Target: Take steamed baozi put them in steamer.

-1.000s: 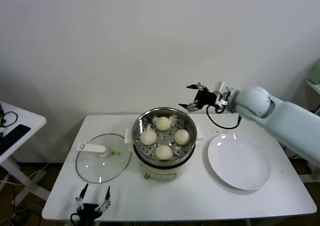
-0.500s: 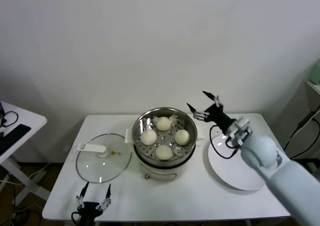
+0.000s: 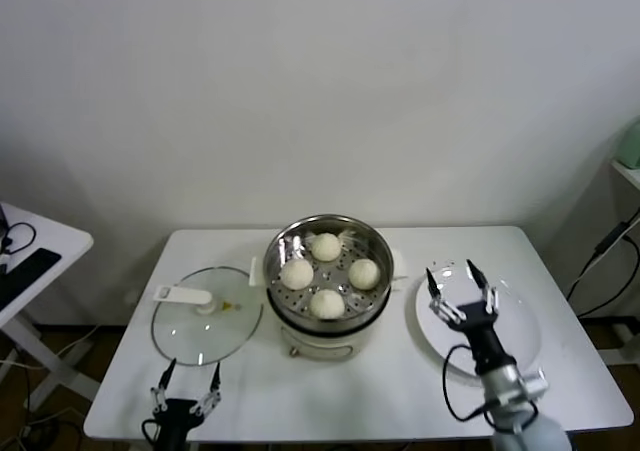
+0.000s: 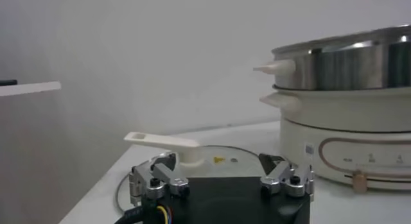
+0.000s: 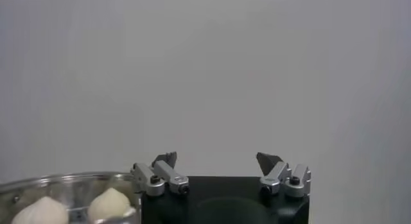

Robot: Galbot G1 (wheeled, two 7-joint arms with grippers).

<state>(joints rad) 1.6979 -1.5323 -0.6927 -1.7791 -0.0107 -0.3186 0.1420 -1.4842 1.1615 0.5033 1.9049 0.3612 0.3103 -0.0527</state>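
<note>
The steel steamer (image 3: 340, 233) stands on its cream pot base at the table's middle. Several cream-white baozi lie inside it, one at the back (image 3: 326, 246), one at the left (image 3: 297, 272), one at the front (image 3: 327, 303). My right gripper (image 3: 460, 282) is open and empty above the white plate (image 3: 515, 346), to the right of the steamer. Its wrist view shows the steamer rim (image 5: 64, 179) with two baozi (image 5: 110, 204). My left gripper (image 3: 187, 381) is open and empty at the table's front left edge. The left wrist view shows the steamer (image 4: 359, 52).
A flat glass lid (image 3: 235, 326) with a white handle (image 3: 183, 295) lies left of the steamer, just beyond my left gripper; it also shows in the left wrist view (image 4: 221, 158). A side table (image 3: 30, 246) stands at the far left.
My right arm has pulled back from behind the steamer, moving forward and down; its open gripper now hangs over the white plate. The left arm has not moved.
</note>
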